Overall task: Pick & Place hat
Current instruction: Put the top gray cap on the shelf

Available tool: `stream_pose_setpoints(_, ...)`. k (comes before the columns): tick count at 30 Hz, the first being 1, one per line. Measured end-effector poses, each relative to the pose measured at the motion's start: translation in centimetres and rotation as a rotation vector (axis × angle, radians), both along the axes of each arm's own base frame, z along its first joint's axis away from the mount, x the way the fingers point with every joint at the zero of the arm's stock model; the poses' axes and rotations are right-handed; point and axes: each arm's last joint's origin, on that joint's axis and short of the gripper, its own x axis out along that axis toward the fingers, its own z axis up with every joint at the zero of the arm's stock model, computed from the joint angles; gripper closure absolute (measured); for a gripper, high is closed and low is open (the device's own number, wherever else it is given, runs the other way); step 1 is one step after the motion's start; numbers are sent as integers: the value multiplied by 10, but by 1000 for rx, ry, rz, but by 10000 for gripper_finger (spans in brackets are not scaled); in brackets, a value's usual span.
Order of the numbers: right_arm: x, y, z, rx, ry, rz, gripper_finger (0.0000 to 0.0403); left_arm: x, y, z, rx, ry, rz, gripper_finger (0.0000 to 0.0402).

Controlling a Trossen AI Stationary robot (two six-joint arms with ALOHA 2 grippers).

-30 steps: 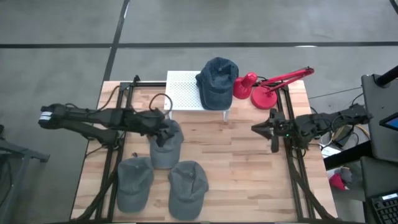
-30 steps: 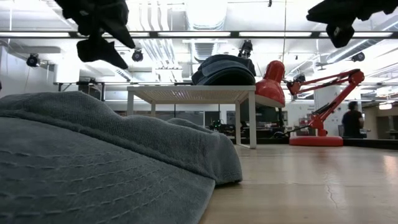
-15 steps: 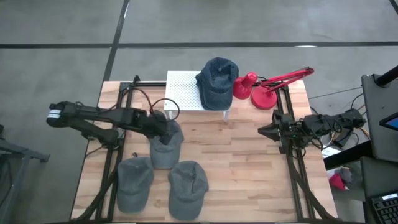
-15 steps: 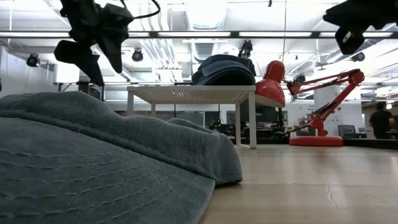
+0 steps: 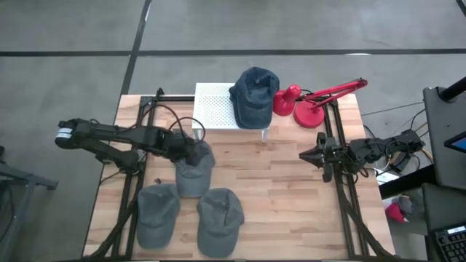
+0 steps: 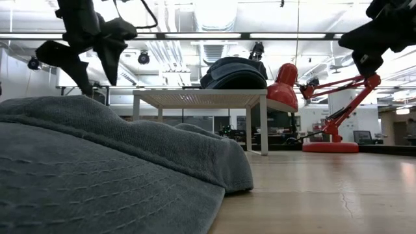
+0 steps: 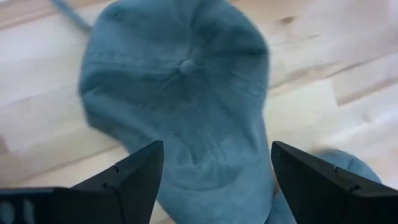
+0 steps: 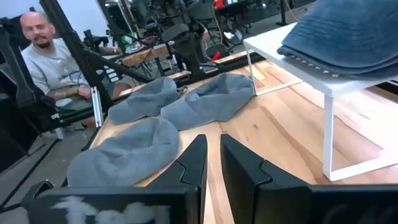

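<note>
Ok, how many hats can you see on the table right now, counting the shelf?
4. One dark blue hat sits on the white shelf. Three grey ones lie on the wood: one under the left gripper, one front-left, one front-centre. None appears hidden.

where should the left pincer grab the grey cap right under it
Probably at the crown of the grey cap, coming straight down. It lies flat on the wooden table with its top button facing up, and the open left pincer hovers above the soft dome, so lowering and closing it should bunch up a fold of fabric there.
</note>
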Motion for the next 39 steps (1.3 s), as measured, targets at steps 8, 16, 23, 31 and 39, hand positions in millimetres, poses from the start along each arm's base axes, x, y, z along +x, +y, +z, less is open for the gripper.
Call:
stream_pose_setpoints(8,0,0,0,-74,2,7,360,-4,4,-14,59,32,184,106)
stream_pose_setpoints(16,0,-3,2,-107,-5,-98,360,-4,4,-33,40,88,274,106)
stream_pose_setpoints(23,-1,-3,2,-107,-6,-99,360,-1,4,-45,33,100,290,106)
stream_pose_setpoints(31,0,-3,2,-114,-3,-99,360,3,3,-52,39,136,290,106)
stream_pose_setpoints(39,0,-3,2,-114,-4,-99,360,2,4,-53,37,139,298,106)
